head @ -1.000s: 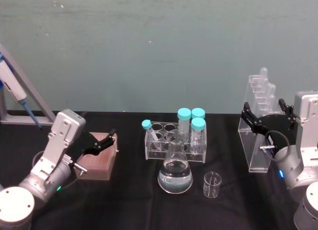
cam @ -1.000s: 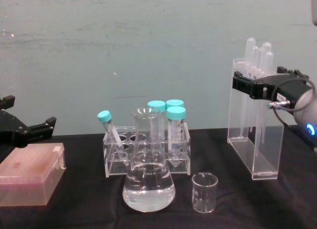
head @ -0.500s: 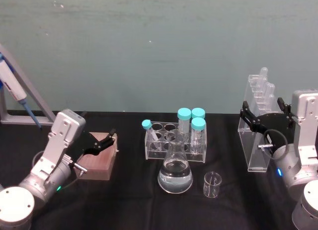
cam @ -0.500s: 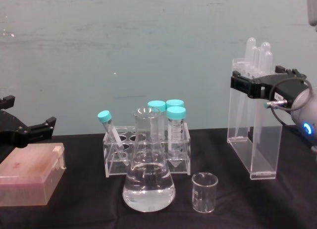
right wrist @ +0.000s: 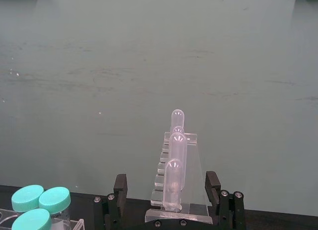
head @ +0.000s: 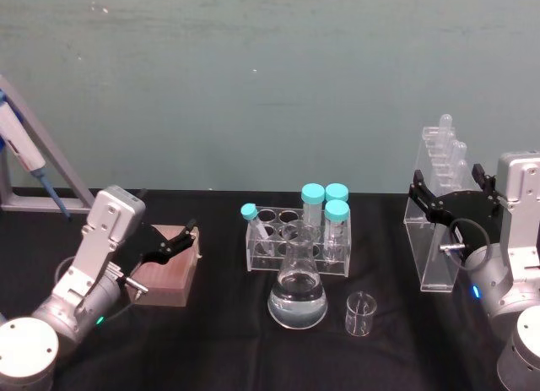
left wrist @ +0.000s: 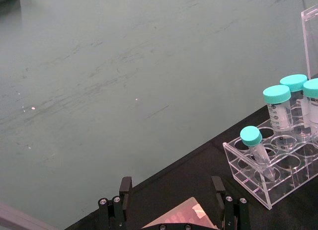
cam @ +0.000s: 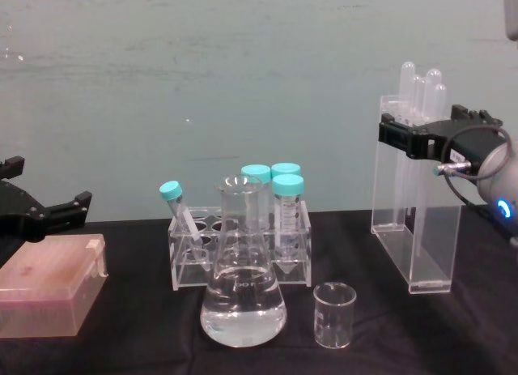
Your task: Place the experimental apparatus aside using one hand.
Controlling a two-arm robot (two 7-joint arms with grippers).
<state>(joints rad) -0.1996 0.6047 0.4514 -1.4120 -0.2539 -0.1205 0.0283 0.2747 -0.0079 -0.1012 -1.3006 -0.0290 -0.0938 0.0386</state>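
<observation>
Acrylic stand (head: 439, 256) sat upright on the bench (head: 219, 340), well right of the flask (head: 297, 298) and beyond the beaker (head: 360, 313), which stood just right of the flask. Right gripper (head: 447, 187) was at the stand's top edge, fingers spread wide with the stand and its tubes between them. Couldn't see either finger pressing the acrylic, so I read it as not clamped. Left gripper (head: 184, 236) hung far left of the flask over a pink box (head: 169, 277), fingers wide too, idle. Capped-tube rack (head: 291, 239) stood just behind the flask.

Step in hand, my read: grip the stand and shift it aside.
- Centre the fingers first. In the right wrist view one looked nearer the stand than the other, and an uneven close would shove the stand.
- The grip is high on a tall, narrow piece, so keep it vertical and lift only enough to clear the bench.
- Move slowly, away from the flask. The tubes look loose, and a tilt could tip them out.
- Set it down flat before opening.
</observation>
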